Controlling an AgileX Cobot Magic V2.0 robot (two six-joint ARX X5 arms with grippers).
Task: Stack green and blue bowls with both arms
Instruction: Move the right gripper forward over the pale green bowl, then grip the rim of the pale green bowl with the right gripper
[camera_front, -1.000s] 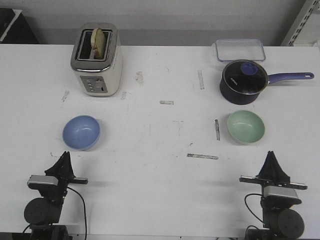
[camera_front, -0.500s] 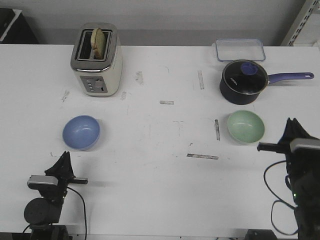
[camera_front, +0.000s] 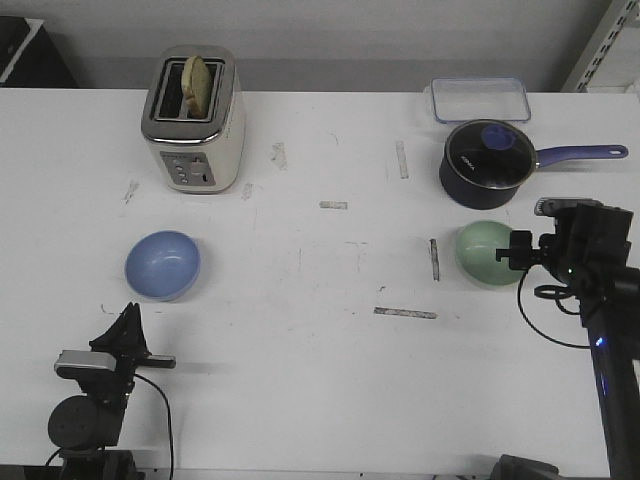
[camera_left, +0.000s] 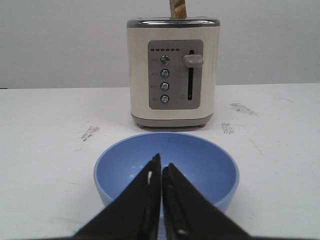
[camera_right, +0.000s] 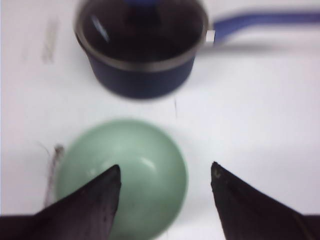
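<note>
The blue bowl (camera_front: 162, 265) sits on the white table at the left, and it shows just beyond the tips in the left wrist view (camera_left: 200, 162). My left gripper (camera_front: 128, 318) rests shut and empty near the front edge, in front of that bowl (camera_left: 161, 167). The green bowl (camera_front: 483, 250) sits at the right, partly covered by my right arm. My right gripper (camera_front: 522, 250) hovers open over the bowl's right rim. In the right wrist view its open tips (camera_right: 166, 172) straddle the rim of the green bowl (camera_right: 135, 170): one finger over the inside, one outside.
A dark blue lidded saucepan (camera_front: 487, 164) stands just behind the green bowl, also seen in the right wrist view (camera_right: 140, 50). A clear lidded container (camera_front: 480, 99) is at the back right. A cream toaster (camera_front: 194, 119) with bread stands behind the blue bowl.
My right arm has left its rest at the front edge and moved forward to the green bowl, with its jaws now open. The left arm has not moved.
</note>
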